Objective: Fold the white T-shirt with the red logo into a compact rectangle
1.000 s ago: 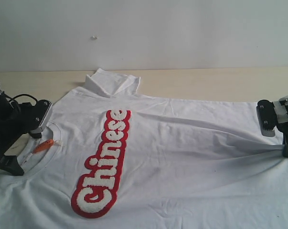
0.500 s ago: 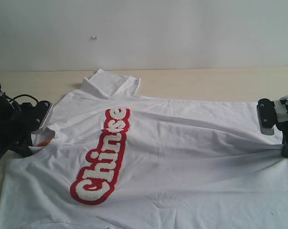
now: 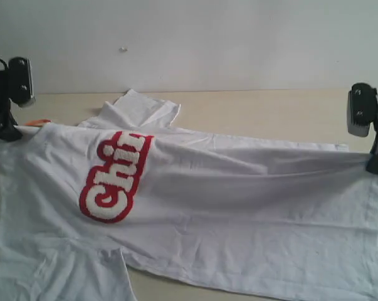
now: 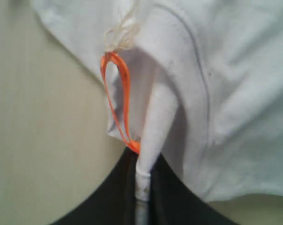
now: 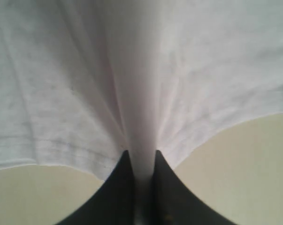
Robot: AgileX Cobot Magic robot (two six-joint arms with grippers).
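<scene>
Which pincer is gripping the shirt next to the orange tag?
Left pincer; the orange tag hangs beside its pinch, while the right pincer holds plain T-shirt fabric.

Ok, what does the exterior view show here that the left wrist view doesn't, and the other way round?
Exterior only: the fuzzy red-outlined logo, draped so only its first letters show, the right gripper holding the opposite edge up, and a short sleeve lying on the table behind. Left wrist only: the frayed cream string knot tying the tag, and the left gripper shut on a pinched ridge of fabric. Both: the large white cotton T-shirt, the thin orange loop tag and the pale beige tabletop.
</scene>
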